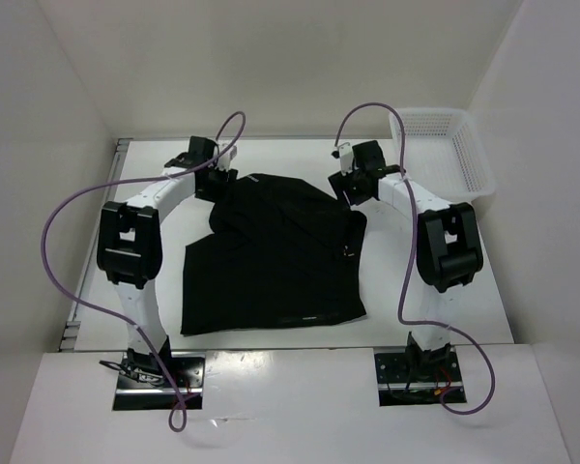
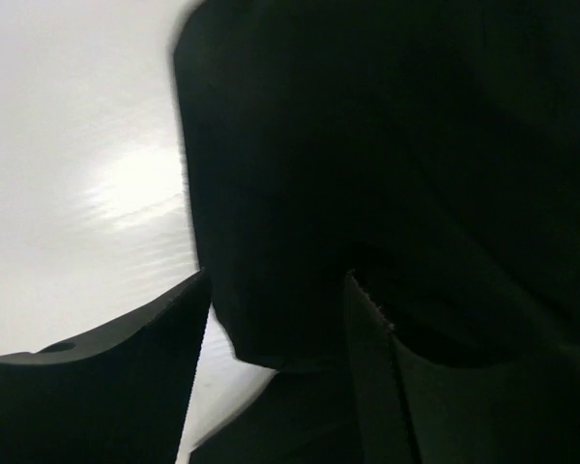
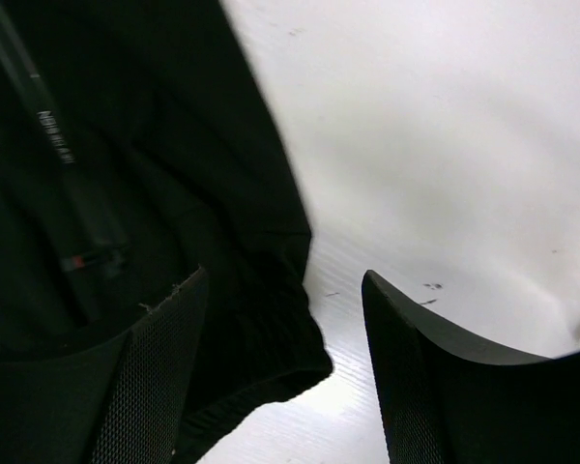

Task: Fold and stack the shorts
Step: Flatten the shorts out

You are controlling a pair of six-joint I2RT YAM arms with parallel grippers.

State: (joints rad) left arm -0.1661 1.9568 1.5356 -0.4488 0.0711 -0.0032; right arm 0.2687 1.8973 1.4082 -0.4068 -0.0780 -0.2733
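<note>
The black shorts lie spread on the white table, their far part rumpled and partly folded over. My left gripper is at the shorts' far left corner. In the left wrist view it is open, with a corner of the shorts between the fingers. My right gripper is at the far right corner. In the right wrist view it is open, straddling the shorts' edge. Its left finger is over the fabric and its right finger is over bare table. A pale label shows on the fabric.
A white mesh basket stands at the back right, against the right wall. White walls enclose the table on the left, back and right. Purple cables loop above both arms.
</note>
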